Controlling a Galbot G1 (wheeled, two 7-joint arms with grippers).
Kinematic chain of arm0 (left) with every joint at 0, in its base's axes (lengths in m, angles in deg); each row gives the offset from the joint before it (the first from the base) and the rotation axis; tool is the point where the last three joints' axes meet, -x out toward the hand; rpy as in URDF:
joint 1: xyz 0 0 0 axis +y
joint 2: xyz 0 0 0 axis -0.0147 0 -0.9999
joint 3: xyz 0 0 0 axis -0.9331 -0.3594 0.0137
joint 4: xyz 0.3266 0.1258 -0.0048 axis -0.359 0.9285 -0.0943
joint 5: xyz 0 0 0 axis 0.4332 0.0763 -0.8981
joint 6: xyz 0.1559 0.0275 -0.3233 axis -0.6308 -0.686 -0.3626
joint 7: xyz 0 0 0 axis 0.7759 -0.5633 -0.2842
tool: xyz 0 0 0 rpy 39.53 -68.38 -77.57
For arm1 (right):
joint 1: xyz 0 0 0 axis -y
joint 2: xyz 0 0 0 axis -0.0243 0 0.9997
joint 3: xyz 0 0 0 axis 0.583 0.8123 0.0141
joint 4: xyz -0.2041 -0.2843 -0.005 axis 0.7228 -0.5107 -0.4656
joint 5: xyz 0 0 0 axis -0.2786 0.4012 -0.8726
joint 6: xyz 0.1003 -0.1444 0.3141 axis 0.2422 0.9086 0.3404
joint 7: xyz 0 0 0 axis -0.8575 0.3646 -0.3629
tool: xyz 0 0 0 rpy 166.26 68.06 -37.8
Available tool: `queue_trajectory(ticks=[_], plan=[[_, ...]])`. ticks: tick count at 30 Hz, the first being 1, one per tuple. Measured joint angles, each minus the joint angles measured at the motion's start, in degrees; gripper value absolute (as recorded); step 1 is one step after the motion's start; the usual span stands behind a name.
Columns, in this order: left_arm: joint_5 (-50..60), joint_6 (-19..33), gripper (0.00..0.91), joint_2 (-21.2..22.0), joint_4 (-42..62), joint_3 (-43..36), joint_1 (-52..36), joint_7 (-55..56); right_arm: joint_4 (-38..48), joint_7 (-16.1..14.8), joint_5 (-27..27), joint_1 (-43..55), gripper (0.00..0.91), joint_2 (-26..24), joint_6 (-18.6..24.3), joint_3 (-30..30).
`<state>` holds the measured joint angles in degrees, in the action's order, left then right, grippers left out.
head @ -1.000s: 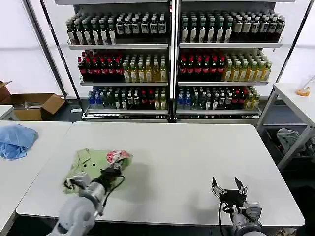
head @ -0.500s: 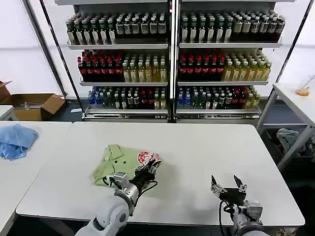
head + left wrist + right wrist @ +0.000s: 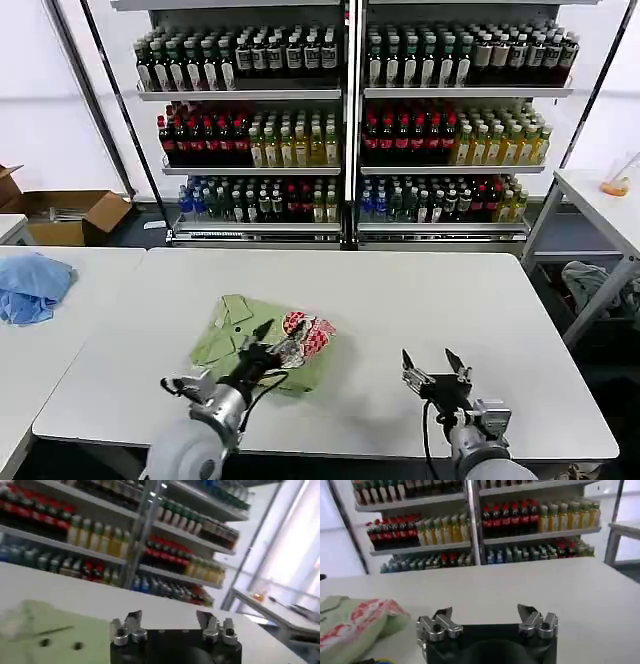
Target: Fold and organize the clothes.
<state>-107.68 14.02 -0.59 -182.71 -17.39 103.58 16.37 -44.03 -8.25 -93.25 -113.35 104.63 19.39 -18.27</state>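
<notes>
The clothes, one light green polo shirt (image 3: 240, 335), lie folded on the white table (image 3: 420, 300), left of its middle. The shirt's red-white checkered print (image 3: 308, 335) faces up on its right side. My left gripper (image 3: 266, 346) hovers over the shirt's near edge, open and holding nothing. In the left wrist view the left gripper (image 3: 170, 619) has bare table between its fingers and the shirt (image 3: 45, 632) off to one side. My right gripper (image 3: 432, 366) stands open above the table's front, to the right of the shirt. The right wrist view shows the right gripper (image 3: 487, 614) empty, beside the shirt (image 3: 355, 625).
A light blue cloth (image 3: 30, 285) lies on the neighbouring table at the left. Bottle shelves (image 3: 350, 130) stand behind the table. A cardboard box (image 3: 75, 215) sits on the floor at the back left. A grey-teal cloth (image 3: 590, 285) hangs under the table on the right.
My left gripper dragged the shirt rightward toward the table's middle, then let go and drew back a little. My right gripper shifted slightly left.
</notes>
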Motion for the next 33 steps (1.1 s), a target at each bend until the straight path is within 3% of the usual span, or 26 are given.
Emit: queue_trajectory(ticks=[12, 26, 27, 28, 29, 30, 31, 33], plan=[[0.54, 2.14, 0.907, 1.71, -5.05, 14.82, 10.94, 0.91, 8.67, 3.74, -10.63, 10.66, 0.907, 5.73, 1.14, 11.43], [0.56, 3.3, 0.907, 2.53, -6.33, 20.38, 14.99, 1.06, 21.65, 7.14, -25.39, 21.06, 0.907, 15.14, 2.77, 12.74], [0.61, 3.35, 0.907, 2.62, -6.38, 20.49, 15.19, 1.06, 22.49, 7.35, -26.25, 21.62, 0.856, 15.76, 2.93, 12.57], [0.63, 3.36, 0.907, 2.68, -6.4, 20.59, 15.35, 1.06, 23.37, 7.58, -27.17, 22.25, 0.675, 16.45, 3.15, 12.34], [0.65, 3.39, 0.907, 2.71, -6.41, 20.7, 15.47, 1.07, 24.12, 7.79, -27.92, 22.77, 0.272, 17.06, 3.35, 12.15], [0.65, 3.44, 0.907, 2.72, -6.41, 20.81, 15.61, 1.07, 24.86, 8.01, -28.63, 23.26, 0.121, 17.66, 3.6, 11.94], [0.66, 3.49, 0.907, 2.71, -6.4, 20.93, 15.73, 1.07, 25.65, 8.25, -29.34, 23.77, 0.03, 18.23, 3.92, 11.74], [0.66, 3.63, 0.907, 2.66, -6.37, 21.13, 16.0, 1.07, 27.03, 8.79, -30.48, 24.62, 0.0, 19.11, 4.51, 11.38]])
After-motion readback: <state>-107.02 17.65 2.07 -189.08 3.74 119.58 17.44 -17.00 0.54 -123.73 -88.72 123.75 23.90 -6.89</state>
